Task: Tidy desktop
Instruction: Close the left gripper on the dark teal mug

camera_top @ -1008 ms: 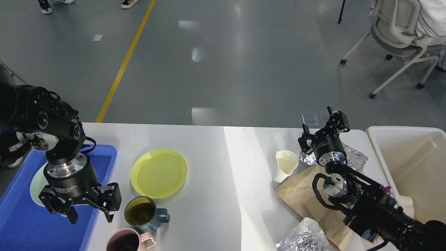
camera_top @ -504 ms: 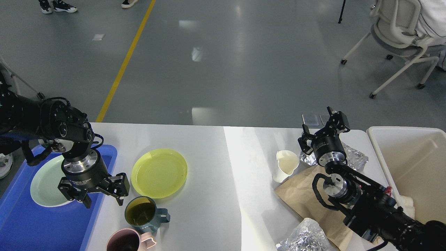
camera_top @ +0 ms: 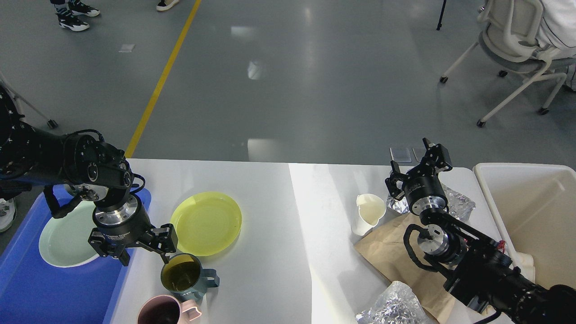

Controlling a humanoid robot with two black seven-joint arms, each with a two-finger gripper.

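Note:
The white desktop [camera_top: 279,211] spans the view. My left gripper [camera_top: 143,258] hangs open at the blue tray's right edge, its fingers spread just left of the teal mug [camera_top: 185,274]. A yellow plate [camera_top: 206,223] lies right of it, and a pink mug [camera_top: 164,311] stands at the front edge. My right gripper [camera_top: 416,162] is raised open and empty over the far right of the desktop, above crumpled foil [camera_top: 454,203]. A white paper cup [camera_top: 369,213] stands upright beside a brown paper bag [camera_top: 400,256].
A blue tray [camera_top: 36,288] at the left holds a pale green plate [camera_top: 65,234]. An off-white tub [camera_top: 531,211] stands at the right edge. More crumpled foil [camera_top: 391,307] lies at the front right. A chair [camera_top: 517,40] stands on the floor beyond.
My left gripper has moved right and away from over the blue tray to beside the teal mug, uncovering the pale green plate. The right arm has not moved.

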